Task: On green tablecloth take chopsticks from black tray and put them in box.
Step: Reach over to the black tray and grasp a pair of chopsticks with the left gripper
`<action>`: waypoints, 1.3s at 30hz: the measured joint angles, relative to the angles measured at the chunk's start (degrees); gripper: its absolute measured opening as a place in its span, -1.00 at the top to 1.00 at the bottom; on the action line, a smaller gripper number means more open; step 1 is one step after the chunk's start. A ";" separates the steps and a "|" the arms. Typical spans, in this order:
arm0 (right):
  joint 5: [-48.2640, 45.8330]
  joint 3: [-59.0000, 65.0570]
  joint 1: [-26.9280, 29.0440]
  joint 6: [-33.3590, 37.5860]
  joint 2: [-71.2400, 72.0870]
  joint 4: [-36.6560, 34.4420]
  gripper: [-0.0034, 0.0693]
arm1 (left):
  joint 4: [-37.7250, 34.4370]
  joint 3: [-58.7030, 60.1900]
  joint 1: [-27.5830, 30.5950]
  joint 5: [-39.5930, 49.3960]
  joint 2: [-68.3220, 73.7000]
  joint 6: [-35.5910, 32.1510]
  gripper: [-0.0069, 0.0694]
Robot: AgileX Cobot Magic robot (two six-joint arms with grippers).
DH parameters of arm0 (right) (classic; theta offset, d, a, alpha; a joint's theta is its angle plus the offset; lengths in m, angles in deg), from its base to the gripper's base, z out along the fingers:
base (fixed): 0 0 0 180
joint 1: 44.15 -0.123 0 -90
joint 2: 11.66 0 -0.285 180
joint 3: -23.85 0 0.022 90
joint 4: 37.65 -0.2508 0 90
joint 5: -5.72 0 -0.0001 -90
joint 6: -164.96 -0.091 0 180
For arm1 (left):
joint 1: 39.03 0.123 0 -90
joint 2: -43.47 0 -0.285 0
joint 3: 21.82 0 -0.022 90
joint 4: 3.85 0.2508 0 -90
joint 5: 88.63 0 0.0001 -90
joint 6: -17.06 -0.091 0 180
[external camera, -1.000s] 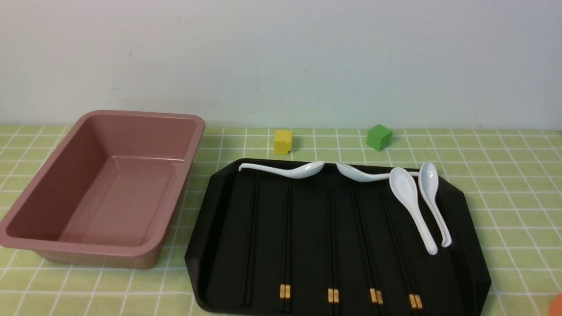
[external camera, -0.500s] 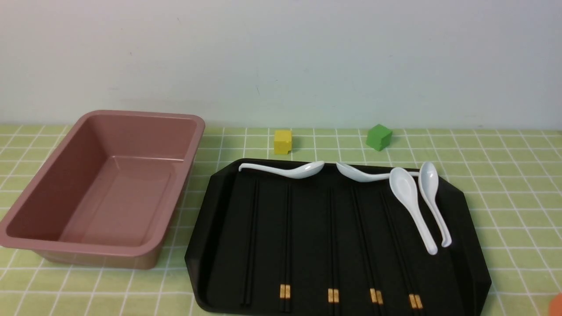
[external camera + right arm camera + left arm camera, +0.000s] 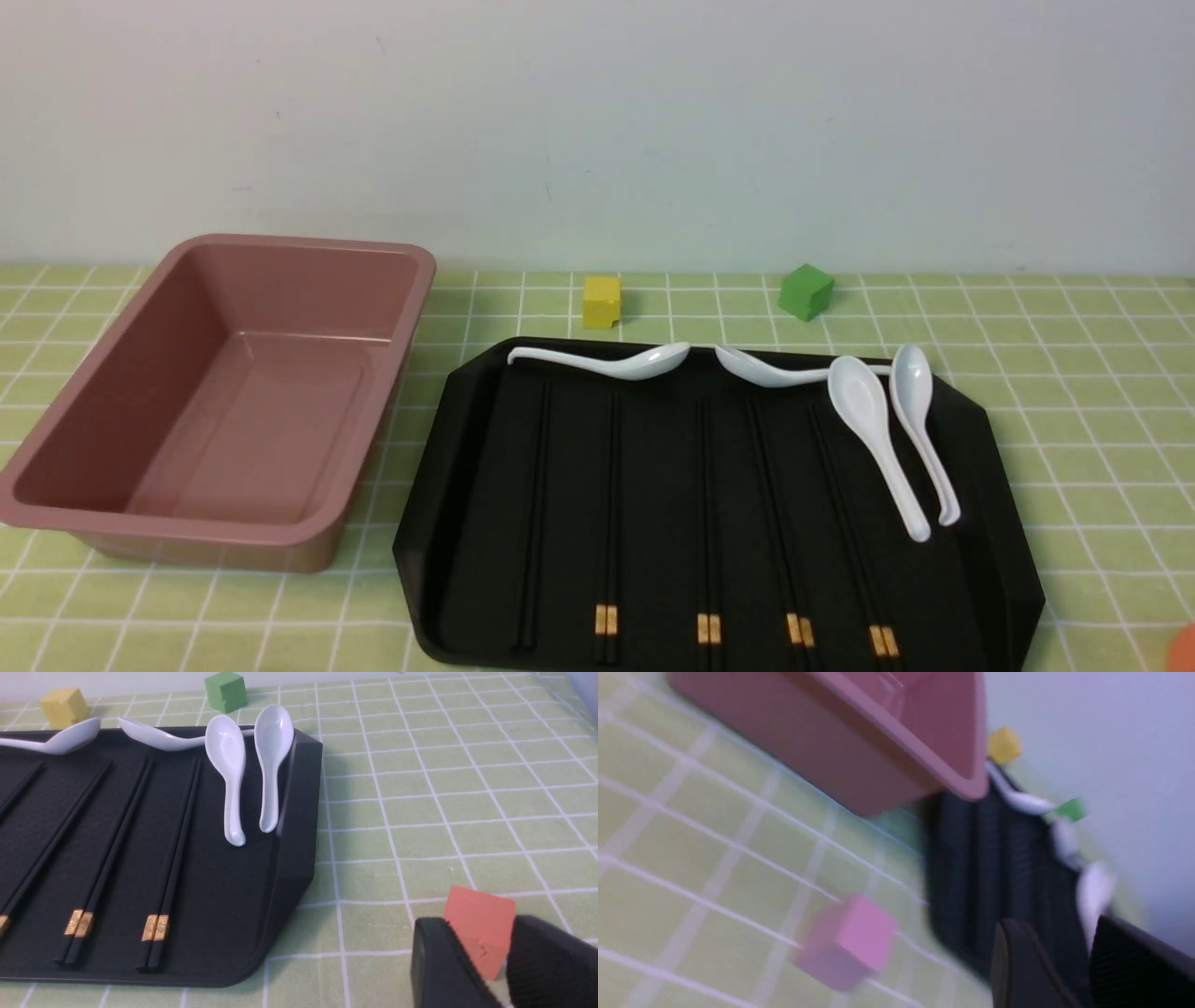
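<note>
The plain black chopsticks (image 3: pixel 533 523) lie lengthwise at the left end of the black tray (image 3: pixel 658 504) on the green tablecloth (image 3: pixel 1074 420). Left of the tray stands the pink box (image 3: pixel 243 420), with nothing in it. Neither gripper shows in the front view. In the blurred left wrist view my left gripper (image 3: pixel 1057 926) is open with nothing between its fingers, low by the tray (image 3: pixel 999 858) and near the box (image 3: pixel 878 732). My right gripper (image 3: pixel 476 926) is open over the cloth, to the right of the tray (image 3: pixel 299 812).
Several gold-banded chopstick pairs (image 3: pixel 709 523) and several white spoons (image 3: pixel 868 420) share the tray. A yellow cube (image 3: pixel 601 301) and a green cube (image 3: pixel 806 291) sit behind it. A pink cube (image 3: pixel 850 940) lies near the left gripper. An orange cube (image 3: pixel 481 924) shows between the right fingers.
</note>
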 joint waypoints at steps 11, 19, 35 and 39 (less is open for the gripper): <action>0.00 0.00 0.00 0.00 0.00 0.00 0.25 | -30.85 0.00 0.00 -6.10 0.00 11.57 0.19; 0.00 0.00 0.00 0.00 0.00 0.00 0.25 | -33.33 -0.22 0.00 -10.57 0.00 11.62 0.19; 0.00 0.00 0.00 0.00 0.00 0.00 0.25 | -27.45 -25.85 0.00 3.24 20.08 -14.72 0.80; 0.00 0.00 0.00 0.00 0.00 0.00 0.25 | -16.32 -31.61 0.00 22.51 40.81 -14.72 0.85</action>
